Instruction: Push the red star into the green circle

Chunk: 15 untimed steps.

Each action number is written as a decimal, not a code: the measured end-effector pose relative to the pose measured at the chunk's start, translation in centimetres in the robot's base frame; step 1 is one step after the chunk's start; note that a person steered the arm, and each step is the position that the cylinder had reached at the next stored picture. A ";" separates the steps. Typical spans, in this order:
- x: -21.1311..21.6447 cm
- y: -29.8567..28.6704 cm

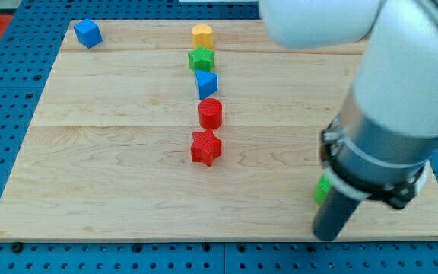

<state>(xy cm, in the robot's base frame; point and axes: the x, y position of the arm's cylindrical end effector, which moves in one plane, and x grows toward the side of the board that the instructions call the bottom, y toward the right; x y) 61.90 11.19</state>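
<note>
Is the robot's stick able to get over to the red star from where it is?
Probably yes. My tip sits far to the view's right of the red star, with only bare board between them.

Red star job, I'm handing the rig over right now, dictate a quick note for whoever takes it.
My tip sits near the wooden board's bottom right corner, touching no block I can confirm.
The small green block, presumably the green circle, is mostly hidden behind the arm, just above the tip.
The red star-shaped block lies mid-board, far to the view's left of both, below the red cylinder.
Nothing done yet: the whole push remains.
</note>
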 end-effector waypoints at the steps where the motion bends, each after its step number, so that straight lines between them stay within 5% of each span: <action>1: -0.2 -9.7; 4: -11.7 -19.3; 5: -13.5 -13.6; 9: -9.9 -3.9; 11: -13.2 -7.3; 12: -13.7 -0.7; 14: -9.6 0.5; 15: -10.0 -4.5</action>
<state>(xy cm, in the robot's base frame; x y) 51.94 6.71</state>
